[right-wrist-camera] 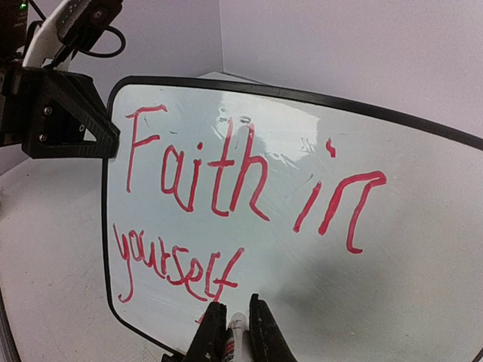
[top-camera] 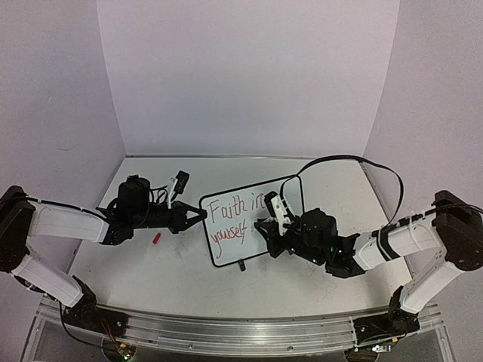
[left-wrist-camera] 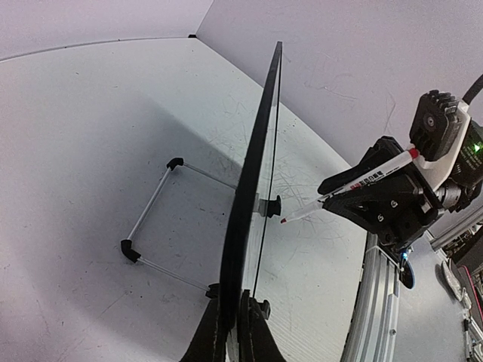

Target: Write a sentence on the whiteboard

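Note:
The whiteboard (top-camera: pixel 235 250) stands tilted on its feet at mid table, with "Faith in yourself" on it in red (right-wrist-camera: pixel 192 170). My left gripper (top-camera: pixel 198 217) is shut on the board's left edge; the left wrist view shows the board edge-on (left-wrist-camera: pixel 256 151) between my jaws (left-wrist-camera: pixel 238 326). My right gripper (top-camera: pixel 270 226) is shut on a red marker (right-wrist-camera: pixel 235 333), in front of the board's lower middle. The marker's red tip (left-wrist-camera: pixel 284 220) sits just off the board face, below the end of "yourself".
A small red marker cap (top-camera: pixel 157 238) lies on the table left of the board. The board's wire stand (left-wrist-camera: pixel 151 226) reaches out behind it. An aluminium rail (top-camera: pixel 241 328) runs along the near edge. Walls close the back and sides.

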`<action>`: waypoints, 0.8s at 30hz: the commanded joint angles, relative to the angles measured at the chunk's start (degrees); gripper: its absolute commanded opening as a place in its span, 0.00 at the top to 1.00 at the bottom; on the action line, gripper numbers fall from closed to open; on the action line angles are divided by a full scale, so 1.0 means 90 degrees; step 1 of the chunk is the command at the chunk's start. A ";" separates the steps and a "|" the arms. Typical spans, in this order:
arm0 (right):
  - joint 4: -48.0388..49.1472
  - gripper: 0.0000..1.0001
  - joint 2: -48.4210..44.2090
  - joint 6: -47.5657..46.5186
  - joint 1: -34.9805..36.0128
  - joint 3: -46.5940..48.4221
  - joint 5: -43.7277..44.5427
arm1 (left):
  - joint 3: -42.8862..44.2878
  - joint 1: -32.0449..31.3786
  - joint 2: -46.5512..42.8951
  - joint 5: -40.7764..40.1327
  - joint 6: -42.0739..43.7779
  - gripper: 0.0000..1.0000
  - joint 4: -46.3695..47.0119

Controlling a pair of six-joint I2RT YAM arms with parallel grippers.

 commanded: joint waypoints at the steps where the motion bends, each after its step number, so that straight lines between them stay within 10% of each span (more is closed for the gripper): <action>1: 0.0231 1.00 0.0065 0.0047 0.0012 0.0113 0.0047 | 0.0088 0.0016 -0.0105 -0.0305 0.0174 1.00 -0.0077; 24: 0.0368 1.00 -0.0119 0.0104 0.0005 -0.0111 0.0716 | 0.0153 0.0002 -0.0032 -0.0267 0.0183 1.00 -0.0076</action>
